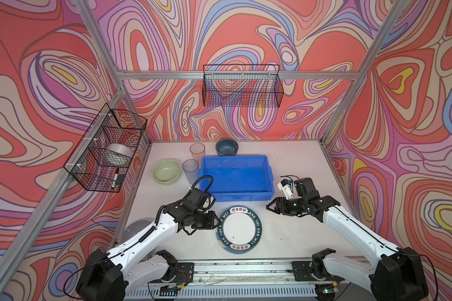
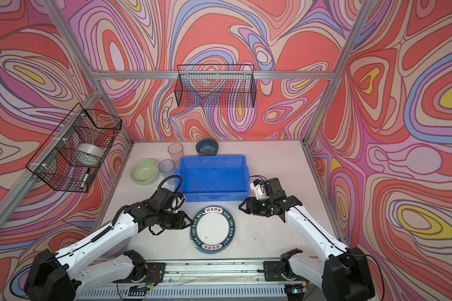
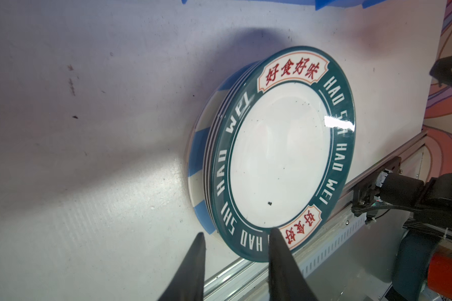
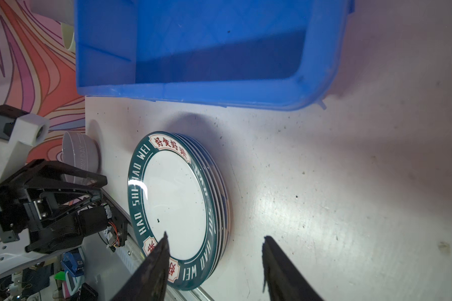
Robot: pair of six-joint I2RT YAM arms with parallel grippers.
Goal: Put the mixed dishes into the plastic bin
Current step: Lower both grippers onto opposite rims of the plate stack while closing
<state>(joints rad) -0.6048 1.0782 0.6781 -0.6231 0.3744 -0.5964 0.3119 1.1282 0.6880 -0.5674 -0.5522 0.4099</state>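
1. Plate stack [image 1: 239, 230] is set on the table [image 1: 298, 234], just in front of the bin [image 1: 236, 196]
2. Left gripper [image 1: 219, 221] is parted by the stack's rim
3. Right gripper [image 1: 269, 208] is spread, held beside the stack without touching it

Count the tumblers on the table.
2. A pinkish tumbler stands at the blue bin's far left corner; a bluish tumbler stands nearer, between the green bowl and the bin's left wall. The left arm covers part of the table, so another could be hidden.

Wire basket [image 1: 97, 169], roll [image 1: 118, 154], perhaps marker [image 1: 115, 178]
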